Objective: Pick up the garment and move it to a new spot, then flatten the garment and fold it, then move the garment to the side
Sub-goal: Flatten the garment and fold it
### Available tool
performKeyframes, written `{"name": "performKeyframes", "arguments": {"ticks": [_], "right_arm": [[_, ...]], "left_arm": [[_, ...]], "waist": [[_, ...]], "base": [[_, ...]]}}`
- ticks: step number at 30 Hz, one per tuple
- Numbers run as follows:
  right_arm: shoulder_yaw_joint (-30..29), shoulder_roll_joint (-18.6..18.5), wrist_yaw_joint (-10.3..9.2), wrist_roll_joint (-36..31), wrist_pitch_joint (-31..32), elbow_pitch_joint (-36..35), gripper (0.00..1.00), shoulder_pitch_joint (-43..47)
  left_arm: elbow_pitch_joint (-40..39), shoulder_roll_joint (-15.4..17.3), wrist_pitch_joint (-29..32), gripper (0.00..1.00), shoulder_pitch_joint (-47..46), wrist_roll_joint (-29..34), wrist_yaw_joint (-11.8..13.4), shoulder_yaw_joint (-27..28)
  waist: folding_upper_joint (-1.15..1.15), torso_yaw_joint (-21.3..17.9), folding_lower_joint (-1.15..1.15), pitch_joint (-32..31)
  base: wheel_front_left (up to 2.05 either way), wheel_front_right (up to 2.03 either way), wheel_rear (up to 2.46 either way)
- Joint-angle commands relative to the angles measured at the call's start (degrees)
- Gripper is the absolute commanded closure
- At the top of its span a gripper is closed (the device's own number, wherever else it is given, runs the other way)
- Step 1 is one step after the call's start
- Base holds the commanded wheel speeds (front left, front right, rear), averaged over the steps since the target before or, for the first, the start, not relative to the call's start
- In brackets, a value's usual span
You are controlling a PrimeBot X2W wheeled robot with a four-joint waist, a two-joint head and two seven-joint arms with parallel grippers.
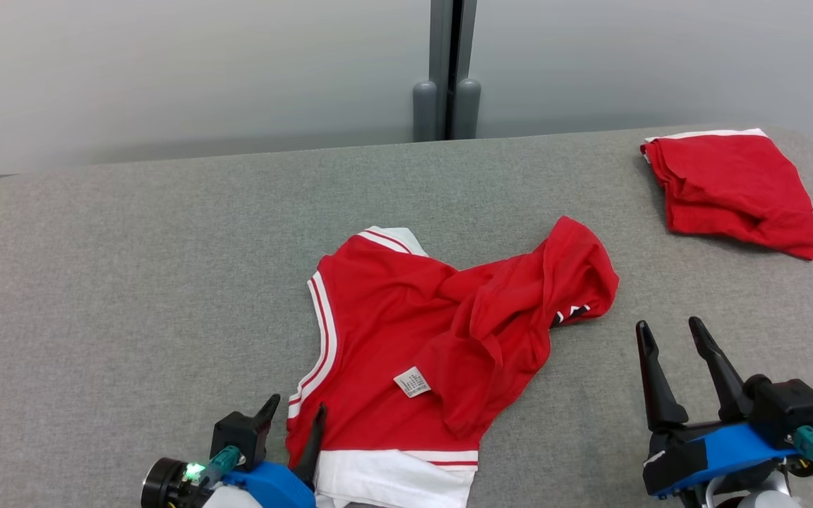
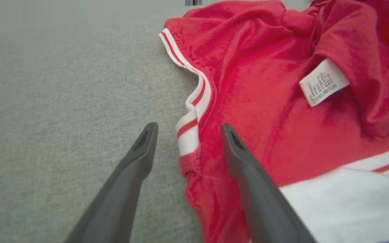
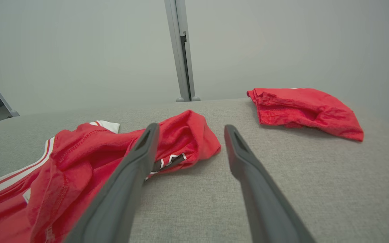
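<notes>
- Garment (image 1: 406,339): red sleeveless top, rumpled, lying on the grey cloth-covered table (image 1: 131,282), centre, toward the near edge. Its right part is bunched and turned over on itself.
- A white band (image 1: 392,480) runs along its near hem. Red-and-white striped trim (image 1: 323,331) follows the left armhole. The care label (image 1: 413,382) lies exposed on the red fabric.
- Left gripper (image 1: 298,403): released, jaws spread, nothing grasped. It sits at the garment's near-left corner, straddling the edge, with one finger over bare table and the other over red fabric. Contact with the cloth: cannot tell.
- Right gripper (image 1: 669,324): released, jaws spread, empty. It is over bare table just right of the garment's bunched end, apart from it.
- Second red garment (image 1: 731,187): folded, at the far right, well apart from the first.
- A grey post (image 1: 447,70) stands behind the table's far edge.
</notes>
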Motion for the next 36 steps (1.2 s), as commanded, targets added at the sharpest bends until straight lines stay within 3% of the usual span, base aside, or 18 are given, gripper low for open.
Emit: {"name": "performKeyframes", "arguments": {"ticks": [1,4,5,6,7,14,21,29,36], "right_arm": [[0.1,0.0,0.01,-0.1,0.2,0.3,0.00,-0.8],[0.1,0.0,0.01,-0.1,0.2,0.5,0.00,-1.1],[0.1,0.0,0.01,-0.1,0.1,0.6,0.00,-1.1],[0.1,0.0,0.01,-0.1,0.1,0.6,0.00,-1.1],[0.0,0.0,0.01,-0.1,0.1,0.6,0.00,-1.1],[-0.9,0.0,0.02,0.1,-0.3,0.7,0.00,-0.4],[-0.8,0.0,0.01,0.8,-0.7,0.9,0.00,0.1],[-0.6,0.0,0.01,1.3,-1.1,1.5,0.00,-0.3],[0.4,0.0,0.01,1.6,-1.4,2.5,0.00,-1.8]], "left_arm": [[1.5,0.5,0.5,0.00,-1.1,-0.3,-0.2,-0.1],[4.7,0.1,1.2,0.00,-2.1,-1.9,-0.3,-0.3],[5.5,0.0,1.3,0.51,-2.6,-2.2,-0.4,-0.6],[6.1,-0.1,1.0,0.91,-3.1,-2.6,-0.4,-0.9],[6.7,-0.2,0.8,1.00,-3.5,-3.0,-0.5,-1.1],[7.6,0.4,-2.7,1.00,-6.7,-4.4,-0.5,-1.3],[2.2,2.6,-5.7,1.00,-7.4,-4.5,1.1,0.2],[-8.2,4.7,-3.3,1.00,-4.2,-4.7,2.7,0.6],[-12.3,6.0,-1.7,1.00,-3.0,-5.5,3.9,1.5]], "waist": [[0.00,-0.3,0.00,0.1],[0.00,-0.7,0.00,0.1],[0.00,-0.8,0.00,0.1],[0.00,-0.9,0.00,0.1],[0.00,-0.9,0.00,0.1],[0.00,0.9,0.00,-0.6],[0.00,4.1,0.00,-1.3],[0.00,6.2,0.00,-0.6],[0.00,4.9,0.00,0.7]], "base": [[0.00,0.00,0.00],[0.00,0.00,0.00],[0.00,0.00,0.00],[0.00,0.00,0.00],[0.00,0.00,0.00],[0.00,0.00,0.00],[0.00,0.00,0.00],[0.00,0.00,0.00],[0.00,0.00,0.00]]}}
